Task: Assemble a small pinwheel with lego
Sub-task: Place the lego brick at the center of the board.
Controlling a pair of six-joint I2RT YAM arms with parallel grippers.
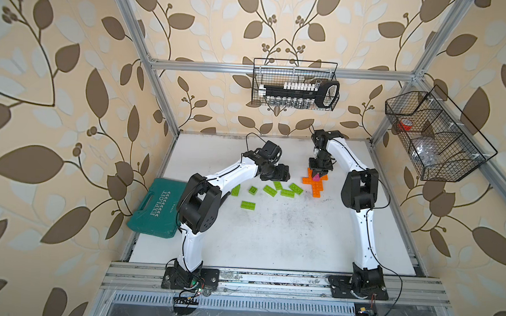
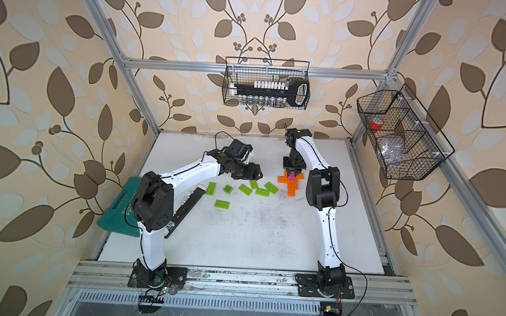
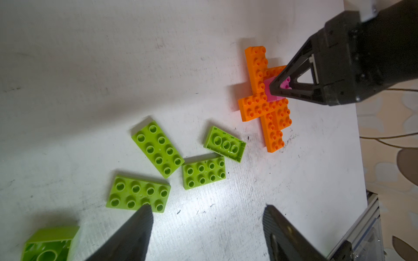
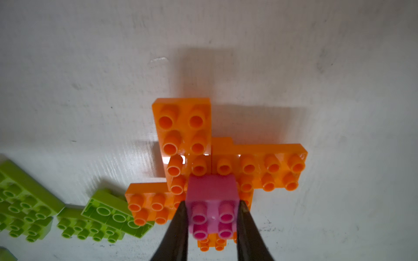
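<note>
In a top view my right pincer (image 1: pixel 317 174) stands over the orange cross (image 1: pixel 317 191) on the bench (image 1: pixel 271 238). The left wrist view shows my left pincer (image 3: pixel 208 211) spread apart with nothing between, lime-green bricks (image 3: pixel 156 148) just ahead. In the right wrist view, my right pincer is clamped on the pink brick (image 4: pixel 212 187) at the cross's centre.

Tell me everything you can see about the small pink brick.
The small pink brick is a glossy plastic square with four hollow studs on top. It sits studs-up on the centre of the orange cross; whether it is fully pressed down is unclear. The right gripper is shut on two opposite sides. Nothing else touches it.
</note>
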